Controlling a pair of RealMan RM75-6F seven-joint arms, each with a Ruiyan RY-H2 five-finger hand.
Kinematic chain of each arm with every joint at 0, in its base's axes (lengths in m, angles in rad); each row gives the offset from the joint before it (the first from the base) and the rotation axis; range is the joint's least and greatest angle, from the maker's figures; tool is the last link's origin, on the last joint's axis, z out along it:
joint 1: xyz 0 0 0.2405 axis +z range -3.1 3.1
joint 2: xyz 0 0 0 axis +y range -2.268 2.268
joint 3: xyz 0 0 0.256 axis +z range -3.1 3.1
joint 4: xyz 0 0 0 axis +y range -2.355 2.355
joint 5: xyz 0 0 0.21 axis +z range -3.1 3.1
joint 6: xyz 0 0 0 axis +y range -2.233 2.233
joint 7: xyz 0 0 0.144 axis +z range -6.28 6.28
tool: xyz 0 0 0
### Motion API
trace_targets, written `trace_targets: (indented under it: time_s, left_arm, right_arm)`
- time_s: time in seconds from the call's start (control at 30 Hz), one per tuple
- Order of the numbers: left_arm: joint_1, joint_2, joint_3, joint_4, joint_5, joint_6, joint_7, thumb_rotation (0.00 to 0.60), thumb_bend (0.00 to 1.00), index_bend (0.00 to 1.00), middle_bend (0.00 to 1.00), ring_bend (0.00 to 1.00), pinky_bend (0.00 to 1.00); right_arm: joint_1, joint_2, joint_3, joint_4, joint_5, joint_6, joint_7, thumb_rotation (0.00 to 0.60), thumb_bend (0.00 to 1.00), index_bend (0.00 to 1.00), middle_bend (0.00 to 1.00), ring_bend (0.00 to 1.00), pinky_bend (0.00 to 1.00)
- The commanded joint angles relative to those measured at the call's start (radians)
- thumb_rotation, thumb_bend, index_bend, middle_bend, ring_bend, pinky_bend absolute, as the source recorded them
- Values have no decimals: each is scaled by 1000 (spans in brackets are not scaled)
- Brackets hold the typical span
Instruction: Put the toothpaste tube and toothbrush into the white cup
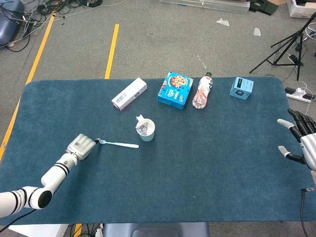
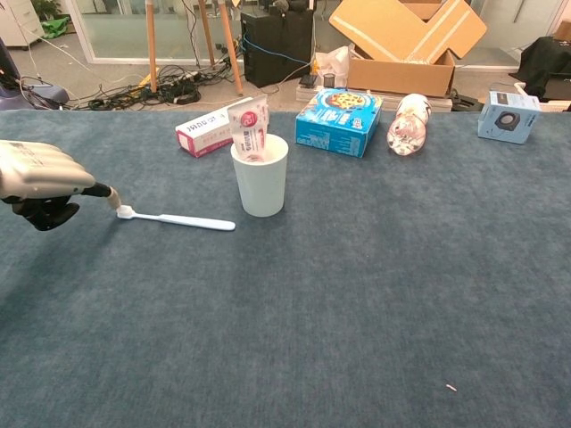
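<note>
A dark blue carpet-like worktop [image 1: 197, 163] stands on a grey floor [image 1: 148, 44]. Beyond its far left corner, two yellow lines [image 1: 111, 49] run across the floor near tangled cables [image 1: 44, 12]. Past its far edge sit open cardboard boxes [image 2: 406, 40], and a black tripod [image 1: 291, 47] stands off its far right corner.

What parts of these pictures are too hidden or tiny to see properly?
- Toothpaste tube: its lower part is inside the white cup, hidden by the cup wall in both views.
- Left hand: cut off by the chest view's left edge, but a fingertip can be seen touching the toothbrush.
- Right hand: cut off by the head view's right edge, absent from the chest view.
- Print on the white box: too small in both views.
</note>
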State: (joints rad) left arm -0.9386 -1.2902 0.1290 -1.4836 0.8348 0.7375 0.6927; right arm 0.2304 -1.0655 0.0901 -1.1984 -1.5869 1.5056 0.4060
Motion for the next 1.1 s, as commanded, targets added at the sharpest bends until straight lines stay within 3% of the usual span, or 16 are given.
trace_targets:
  time_s: [0.03, 0.27, 0.37, 0.43, 0.47, 0.53, 0.63, 0.7, 0.87, 1.1]
  left_arm:
    - [8, 29, 14, -51, 23, 14, 0, 600, 769, 144, 1000, 934, 910]
    - [33, 59, -1, -96, 82, 67, -40, 600, 768, 145, 1000, 920, 903]
    - [46, 62, -30, -89, 87, 98, -76, 600, 744, 145, 965, 847, 861]
    - [55, 63, -54, -94, 78, 116, -105, 600, 587, 151, 826, 731, 789]
    - [63, 59, -70, -96, 78, 130, -129, 600, 476, 163, 704, 644, 740]
    - [77, 51, -97, -101, 71, 143, -175, 600, 358, 191, 464, 468, 631]
    - [93, 32, -134, -101, 54, 153, -240, 600, 277, 265, 133, 153, 343]
    - [101, 10, -160, -90, 28, 155, -277, 600, 270, 317, 66, 64, 227]
    - [100, -41, -210, -49, -67, 116, -338, 600, 265, 433, 17, 0, 83]
    - [95, -111, -245, 13, -119, 105, -371, 600, 253, 434, 0, 0, 1]
  right_arm:
    - [-1, -1, 0, 3, 1, 0, 3, 600, 197, 230, 0, 0, 127]
    - [-1, -5, -1, 9, -1, 2, 7, 600, 197, 230, 0, 0, 127]
    - [-2, -4, -1, 7, -2, 6, 7, 600, 197, 230, 0, 0, 127]
    - [-2, -2, 0, 6, -1, 7, 7, 600, 197, 230, 0, 0, 127]
    - [-2, -1, 1, 5, -1, 7, 7, 600, 197, 230, 0, 0, 127]
    - [-2, 0, 1, 3, -1, 8, 8, 600, 197, 230, 0, 0, 127]
    - [-1, 1, 1, 1, -2, 7, 7, 600, 197, 230, 0, 0, 127]
    - [-1, 1, 0, 0, -1, 5, 5, 600, 197, 230, 0, 0, 127]
    - [-2, 1, 0, 3, 4, -1, 9, 600, 197, 230, 0, 0, 126]
    - [-3, -2, -1, 19, 11, -9, 20, 600, 197, 231, 0, 0, 127]
